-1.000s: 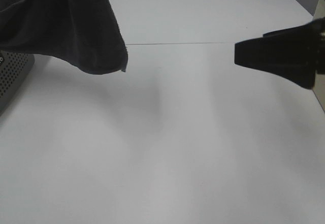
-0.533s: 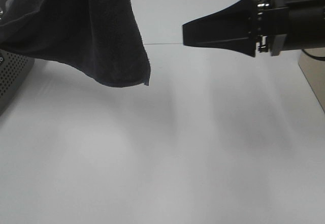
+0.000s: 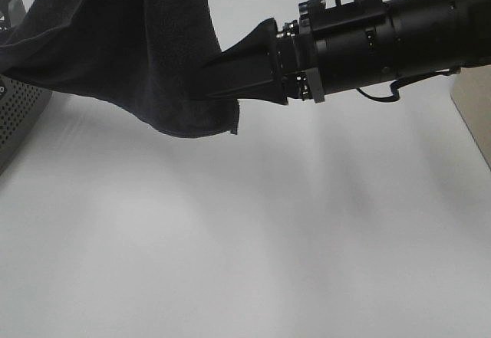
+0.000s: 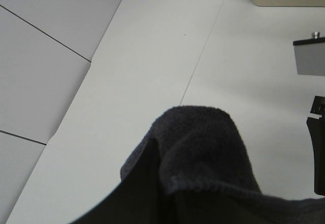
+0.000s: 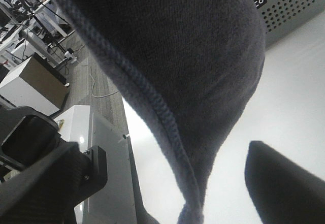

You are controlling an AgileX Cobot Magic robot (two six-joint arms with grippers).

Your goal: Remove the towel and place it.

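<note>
The dark charcoal towel (image 3: 130, 47) hangs in the air over the table's back left, its lower corner drooping to the right. In the left wrist view a bunched fold of the towel (image 4: 200, 153) covers my left gripper, which is shut on the cloth and hidden by it. My right gripper (image 3: 219, 77) reaches across from the right at the towel's hanging corner. It is open, and in the right wrist view the towel's hemmed edge (image 5: 152, 107) hangs between its two fingers (image 5: 284, 183).
A grey perforated basket (image 3: 15, 116) stands at the left edge, partly under the towel. The white table (image 3: 245, 238) spreads below. A tan surface (image 3: 477, 108) borders the table at the right.
My right gripper has travelled left from the right edge until its open fingers straddle the towel's corner. The towel has swung slightly rightwards.
</note>
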